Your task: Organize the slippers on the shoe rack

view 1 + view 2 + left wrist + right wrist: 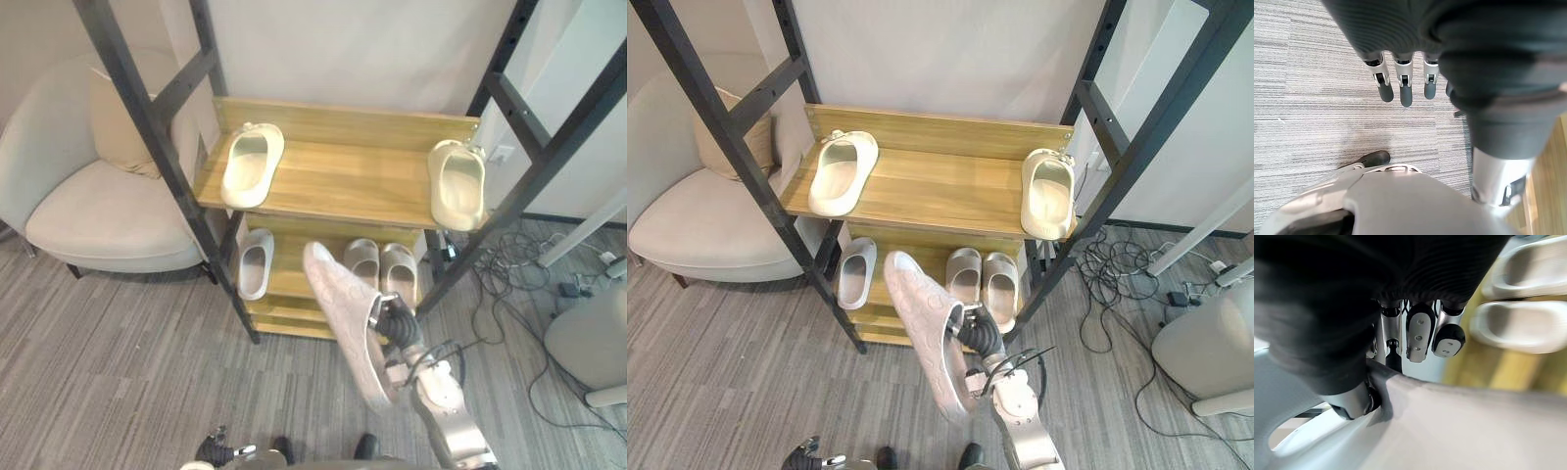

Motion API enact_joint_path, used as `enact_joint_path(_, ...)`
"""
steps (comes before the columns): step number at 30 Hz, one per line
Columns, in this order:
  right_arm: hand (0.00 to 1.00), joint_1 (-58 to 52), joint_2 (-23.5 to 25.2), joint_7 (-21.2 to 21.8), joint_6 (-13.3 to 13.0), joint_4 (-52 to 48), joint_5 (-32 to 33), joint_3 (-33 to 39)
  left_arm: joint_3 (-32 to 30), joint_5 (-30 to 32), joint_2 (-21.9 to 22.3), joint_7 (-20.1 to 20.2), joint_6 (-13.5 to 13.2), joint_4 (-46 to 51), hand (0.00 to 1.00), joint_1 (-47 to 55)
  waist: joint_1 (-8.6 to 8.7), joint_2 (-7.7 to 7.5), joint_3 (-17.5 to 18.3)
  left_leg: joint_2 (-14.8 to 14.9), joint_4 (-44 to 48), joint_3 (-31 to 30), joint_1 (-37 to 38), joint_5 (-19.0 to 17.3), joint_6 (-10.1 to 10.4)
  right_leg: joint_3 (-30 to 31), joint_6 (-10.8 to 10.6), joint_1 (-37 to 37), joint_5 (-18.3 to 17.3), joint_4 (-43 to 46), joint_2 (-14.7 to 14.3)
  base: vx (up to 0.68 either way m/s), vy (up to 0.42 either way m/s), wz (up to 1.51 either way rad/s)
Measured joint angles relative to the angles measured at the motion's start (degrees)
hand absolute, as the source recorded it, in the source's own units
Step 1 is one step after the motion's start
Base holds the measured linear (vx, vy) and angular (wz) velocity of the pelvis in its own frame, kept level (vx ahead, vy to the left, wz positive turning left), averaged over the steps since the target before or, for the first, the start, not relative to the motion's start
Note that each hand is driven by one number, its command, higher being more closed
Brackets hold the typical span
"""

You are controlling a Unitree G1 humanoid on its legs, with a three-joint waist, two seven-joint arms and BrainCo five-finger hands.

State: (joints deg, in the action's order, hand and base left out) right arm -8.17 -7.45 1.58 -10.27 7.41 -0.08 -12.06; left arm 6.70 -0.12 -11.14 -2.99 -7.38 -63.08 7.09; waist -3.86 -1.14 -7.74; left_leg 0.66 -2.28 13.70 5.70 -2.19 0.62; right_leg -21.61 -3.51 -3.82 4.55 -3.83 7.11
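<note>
wooden shoe rack [333, 181] ahead: right hand [397, 321] pinches a pale slipper [343, 313] by its edge (left hand [1403, 90] slack); such thin purchase could let it twist free.

Wooden shoe rack [145, 117] parked on grey carpet [118, 343]. Top shelf [343, 176]: left slipper [251, 164] and right slipper [458, 184] at opposite ends. Lower shelf [291, 284]: single slipper [256, 262] left, side-by-side pair [398, 270] right.

A lounge-like corner of a home or office: cream armchair [93, 220] with cushion [116, 122], wooden shoe rack [343, 176], grey carpet [118, 362], loose cables [505, 294].
</note>
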Motion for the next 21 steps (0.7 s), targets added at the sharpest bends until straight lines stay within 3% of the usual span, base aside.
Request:
enact_joint_path(4, 1.0, 5.6, -1.0, -1.2, 0.7, 5.3, -0.4, 0.0, 0.1, -0.2, 0.0, 0.0, -1.1, 0.6, 0.0, -2.1, -0.02, 0.91, -2.9, 1.8, 15.0, -0.2, -8.7, -6.3, -0.6, -0.3, 0.7, 7.9, -6.1, 14.6, 2.8, -0.04, 0.002, 0.07)
enact_joint_path(6, 1.0, 12.9, -2.8, -3.3, 1.3, 8.2, -2.3, 0.2, 0.6, -1.3, -0.1, -0.1, -1.3, 0.7, 0.0, -6.1, 0.03, 1.54, -7.2, 2.4, 25.8, -1.4, -16.3, -10.0, -1.3, -0.7, 1.0, 14.7, -10.7, 25.6, 5.5, -0.13, 0.001, 0.31)
enact_joint_path(7, 1.0, 13.9, -3.1, -3.6, 1.4, 8.5, -2.3, 0.2, 0.6, -1.4, -0.1, -0.1, -1.4, 0.7, 0.0, -6.6, 0.01, 1.63, -7.8, 2.5, 26.8, -1.6, -17.0, -10.3, -1.4, -0.8, 1.1, 15.3, -11.0, 26.8, 5.7, -0.17, 0.01, 0.34)
enact_joint_path(9, 1.0, 19.8, -4.6, -6.1, 1.9, 10.4, -2.7, 0.7, 0.7, -2.6, -0.1, -0.2, -2.3, 2.7, 0.0, -7.9, -0.39, 2.4, -10.9, 3.1, 34.8, -2.6, -23.9, -14.1, -1.3, -1.4, 1.3, 21.2, -15.0, 34.5, 7.7, -0.18, 0.017, 0.25)
enact_joint_path(14, 1.0, 30.0, -5.6, -9.9, 2.1, 11.7, -5.0, 2.4, 0.7, -5.0, -0.3, -0.5, -2.3, 4.1, 0.0, -8.5, -1.11, 2.95, -14.8, 4.7, 45.6, -1.8, -33.5, -17.7, -1.9, -1.0, 2.0, 31.0, -18.1, 45.7, 11.0, -0.13, 0.004, -0.07)
enact_joint_path(21, 1.0, 42.6, -6.5, -16.3, 3.1, 8.4, -6.6, 6.4, -3.1, -6.9, 0.6, -2.2, -3.3, 7.3, 0.0, -10.8, -1.84, 3.64, -16.8, 7.8, 64.5, -1.8, -49.6, -24.2, -3.4, 0.8, 3.8, 47.3, -24.8, 64.4, 15.3, -0.04, 0.004, -0.03)
